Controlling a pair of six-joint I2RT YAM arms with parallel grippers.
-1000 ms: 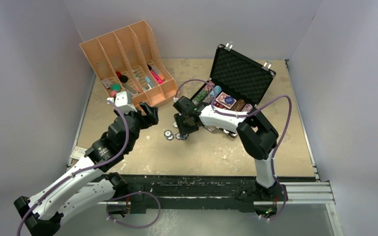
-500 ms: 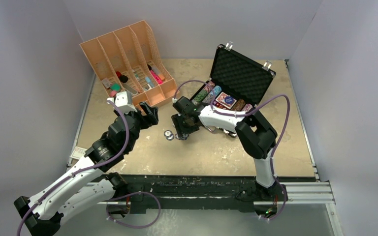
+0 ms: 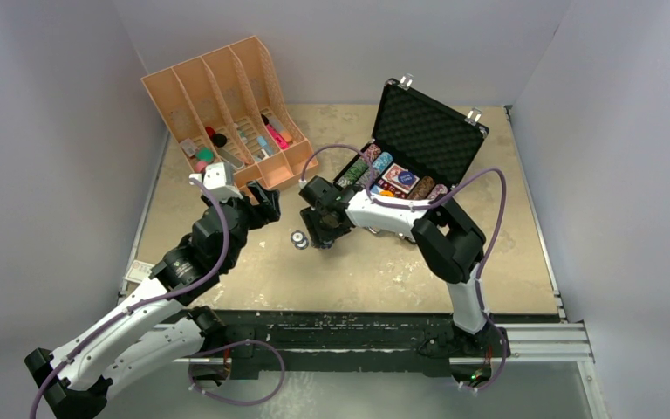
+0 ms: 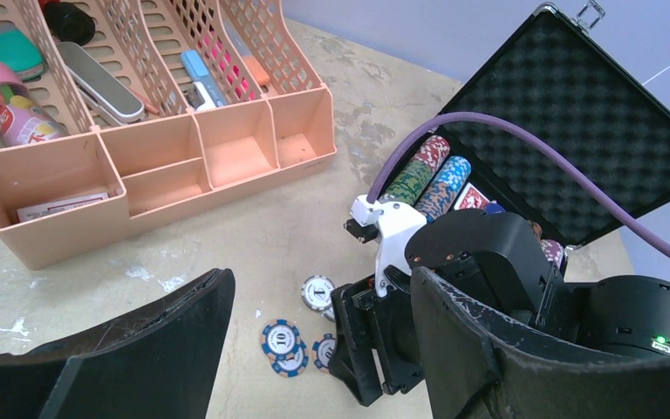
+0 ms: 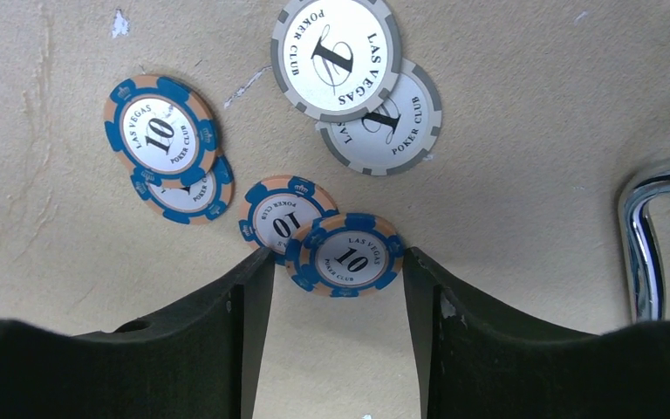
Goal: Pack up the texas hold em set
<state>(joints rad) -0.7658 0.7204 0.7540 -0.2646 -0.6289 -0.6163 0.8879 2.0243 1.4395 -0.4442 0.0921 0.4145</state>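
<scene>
A black briefcase [image 3: 427, 131] lies open at the far right of a table [image 3: 506, 262], with rows of chips inside. The right gripper [image 3: 320, 237] points down beside loose poker chips [image 3: 298, 238] at mid-table. An orange organiser [image 3: 218, 87] stands far left.

Bare table [image 5: 35, 105] beyond loose chips [image 5: 336, 57], silver handle [image 5: 641, 227] near right end effector [image 5: 338, 259]

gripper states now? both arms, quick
Left gripper: open, empty.
Right gripper: open, fingertips either side of a blue 10 chip, not clamped on it.
</scene>
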